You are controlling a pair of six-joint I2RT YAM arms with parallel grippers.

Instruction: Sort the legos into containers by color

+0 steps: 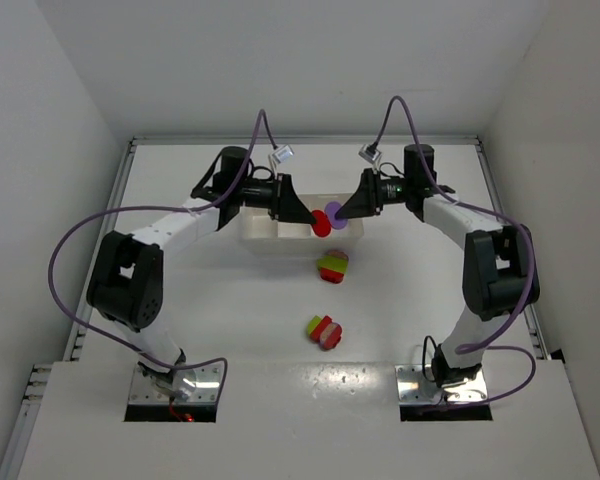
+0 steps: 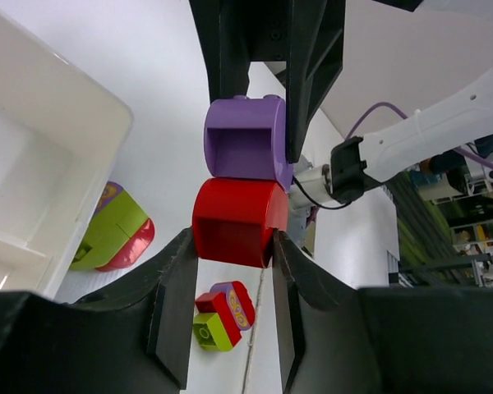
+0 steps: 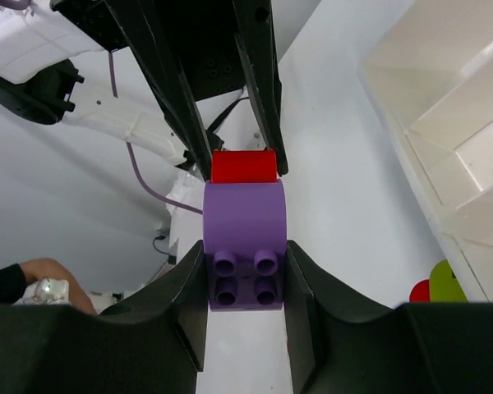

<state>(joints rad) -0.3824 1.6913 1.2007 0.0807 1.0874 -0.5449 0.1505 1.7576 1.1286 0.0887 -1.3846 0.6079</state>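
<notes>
Left gripper (image 2: 232, 250) is squeezed tight on a red brick (image 2: 230, 222). Right gripper (image 3: 245, 267) is squeezed tight on a purple brick (image 3: 245, 217). The two bricks touch, red against purple. They are up in the air over the tray (image 1: 260, 240).

From the top, the two grippers meet nose to nose. They hide a big part of the tray, so I cannot tell what is in it. The left wrist view shows only one white corner of the tray, with thin walls inside. The right wrist view shows another part, cut off at the edge.

Two clumps lie on the table (image 1: 230, 320). The far clump (image 1: 332, 267) is green and red and sits just beside the tray. The near clump (image 1: 324, 331) is green, red and a bit purple, and sits well apart from the tray. In the right wrist view only a small bit of one clump shows, low down by the tray.

Small white tags (image 1: 281, 156) hang on the cables. They are too small to read.

Someone's arm (image 3: 20, 283) peeks in at the left edge of the right wrist view, mostly cut off.
</notes>
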